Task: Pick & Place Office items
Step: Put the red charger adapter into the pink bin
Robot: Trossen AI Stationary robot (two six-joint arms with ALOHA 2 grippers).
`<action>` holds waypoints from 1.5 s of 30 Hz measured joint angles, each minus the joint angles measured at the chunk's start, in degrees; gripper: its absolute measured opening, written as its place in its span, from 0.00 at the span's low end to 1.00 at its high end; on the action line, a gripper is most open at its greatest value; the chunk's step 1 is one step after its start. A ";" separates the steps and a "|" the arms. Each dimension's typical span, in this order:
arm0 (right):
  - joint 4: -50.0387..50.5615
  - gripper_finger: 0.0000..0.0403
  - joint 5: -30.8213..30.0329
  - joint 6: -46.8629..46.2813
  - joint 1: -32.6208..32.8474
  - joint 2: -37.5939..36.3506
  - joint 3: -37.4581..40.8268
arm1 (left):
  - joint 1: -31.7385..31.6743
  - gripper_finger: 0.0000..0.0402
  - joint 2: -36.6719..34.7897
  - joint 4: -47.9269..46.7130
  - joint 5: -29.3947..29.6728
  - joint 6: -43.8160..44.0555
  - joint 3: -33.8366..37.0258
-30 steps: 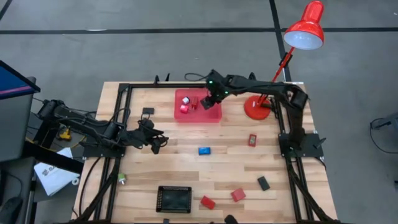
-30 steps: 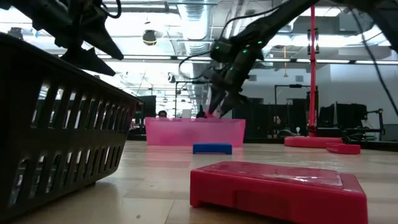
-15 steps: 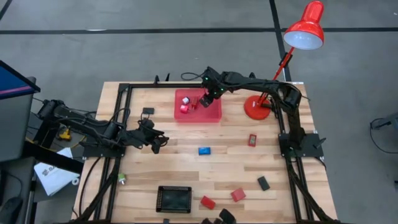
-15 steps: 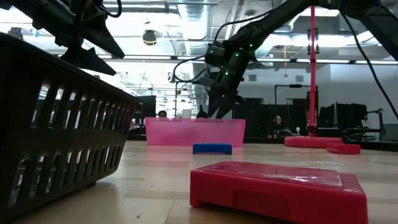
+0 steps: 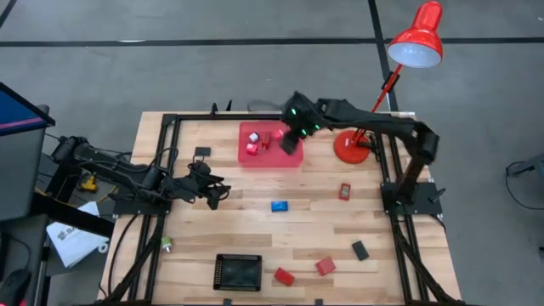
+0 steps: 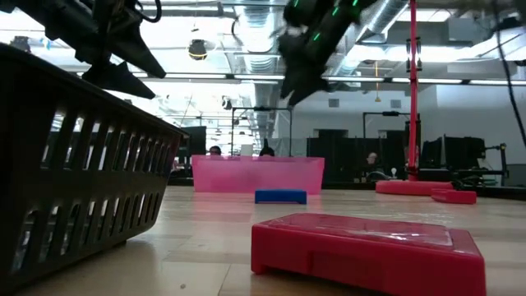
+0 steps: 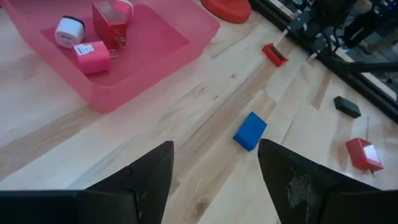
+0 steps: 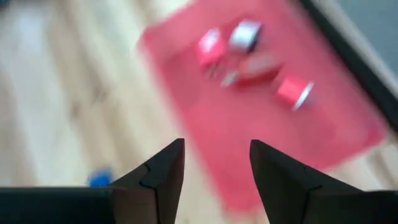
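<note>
The empty left gripper point(image 5: 219, 194), jaws parted, hovers left of the small blue block point(image 5: 280, 206). The translucent pink plastic tray point(image 5: 253, 157) holds four red-and-white pieces point(image 7: 84, 56); above it hangs the empty right gripper point(image 5: 290, 144), jaws apart.

Even, bright overhead light on the bench point(image 5: 255, 238) in high view; shadows short and soft. Low view is backlit: ceiling strip lights glare at 12 o'clock, black basket point(image 6: 74, 164) at 9 o'clock nearly silhouetted, near red block point(image 6: 366, 251) soft, out of focus. Right wrist view heavily motion-blurred, pink tray point(image 8: 261, 118) smeared. Left wrist view sharp, fingers point(image 7: 146, 180) dark.
</note>
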State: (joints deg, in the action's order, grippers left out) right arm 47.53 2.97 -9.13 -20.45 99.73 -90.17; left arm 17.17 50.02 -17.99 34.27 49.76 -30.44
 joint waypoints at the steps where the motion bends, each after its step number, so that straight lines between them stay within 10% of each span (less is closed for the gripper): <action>1: 2.36 0.44 0.01 1.05 1.72 -1.83 0.81 | 0.00 0.58 0.00 0.01 0.01 -0.41 -0.02; 6: 11.08 0.44 -2.30 -5.77 11.06 -11.52 9.30 | 0.00 0.58 0.00 0.02 0.01 -2.61 0.00; 13: 13.31 0.44 -7.87 -40.15 24.40 -24.60 24.35 | 0.00 0.58 0.00 0.66 0.00 -2.63 -0.02; 21: 9.91 0.44 -12.16 -66.48 41.75 -26.23 30.33 | 0.00 0.58 0.00 1.53 -0.54 -3.01 -0.02; 33: 0.40 0.44 -7.78 -41.48 63.06 -12.18 30.41 | 0.00 0.58 0.00 2.43 -4.29 -3.31 -0.01; 45: -14.07 0.51 -9.70 -25.62 65.72 -5.34 29.30 | 0.02 0.58 0.00 5.32 -4.75 -3.48 -0.02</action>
State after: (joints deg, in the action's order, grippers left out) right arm 33.46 -6.73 -34.75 45.27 94.39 -60.87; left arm 17.19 50.02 -12.67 29.52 46.28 -30.46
